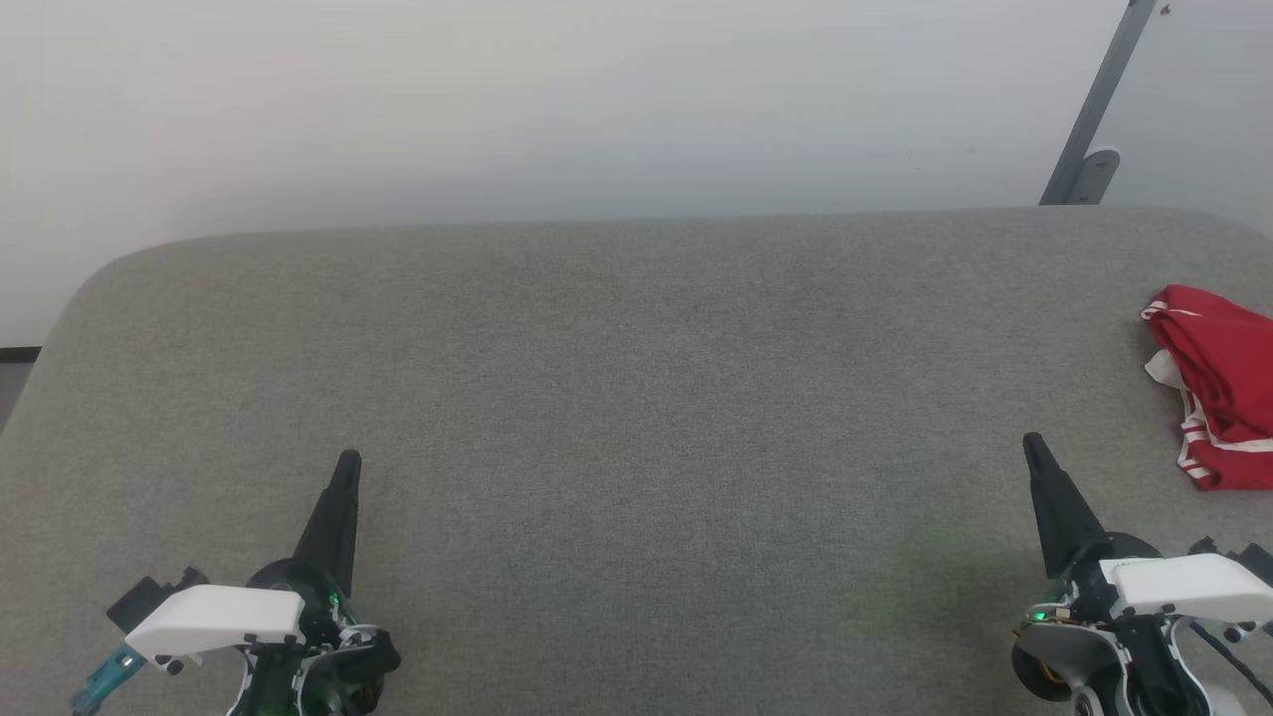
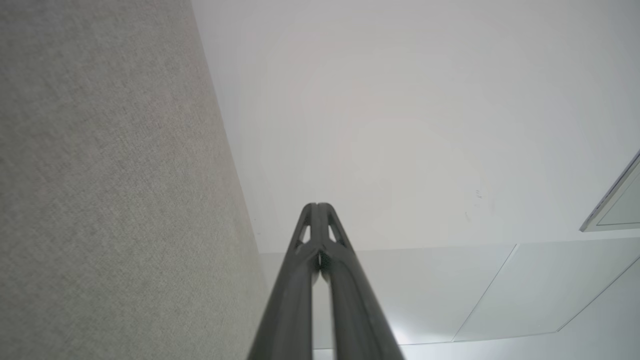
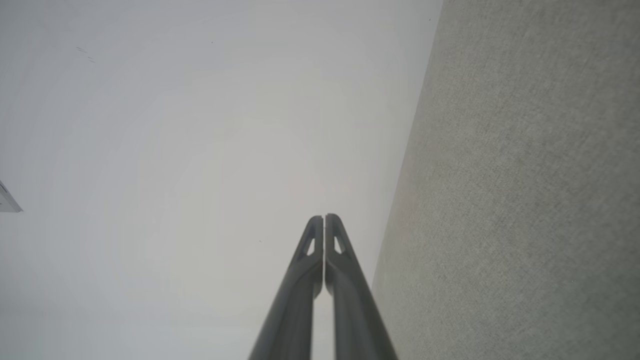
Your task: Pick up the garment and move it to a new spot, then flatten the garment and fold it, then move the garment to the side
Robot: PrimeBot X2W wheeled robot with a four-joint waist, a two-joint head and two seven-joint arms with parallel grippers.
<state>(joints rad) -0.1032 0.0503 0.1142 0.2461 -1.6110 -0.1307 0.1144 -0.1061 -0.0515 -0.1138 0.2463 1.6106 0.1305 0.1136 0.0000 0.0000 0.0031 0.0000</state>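
**Garment lies off the right gripper's outer side; both claws shut and empty**

Right gripper [image 1: 1034, 445]: its two fingers are pressed together into a single point with nothing between them. The right wrist view agrees, tips meeting. Left gripper [image 1: 348, 459]: same state, closed on nothing. Both hover above the near edge of the grey fabric table [image 1: 636, 398], fingers pointing away toward the wall [image 1: 497, 99].

Outward from the right claw, the garment [image 1: 1228, 383] lies to its right and a little further out. It is near the fingertip but not touching it, at the table's right end.
- It shows as a red bundle with white-and-red striped trim on its left border and a bit of white at the left.
- It is layered rather than spread flat, and no number is visible.
- The picture edge cuts it, so its full extent is unknown.
- The long axis of the visible part runs far-to-near, roughly parallel with the fingers.

The right arm is clearly nearer. The left is well apart, most of the table between.

Stage, as a judgement: this fits either a bunched shirt at the side waiting for pickup or a folded one already set aside. Fold neatness can't be read from here. If a reach is due, it is the right arm's, outward to its right.
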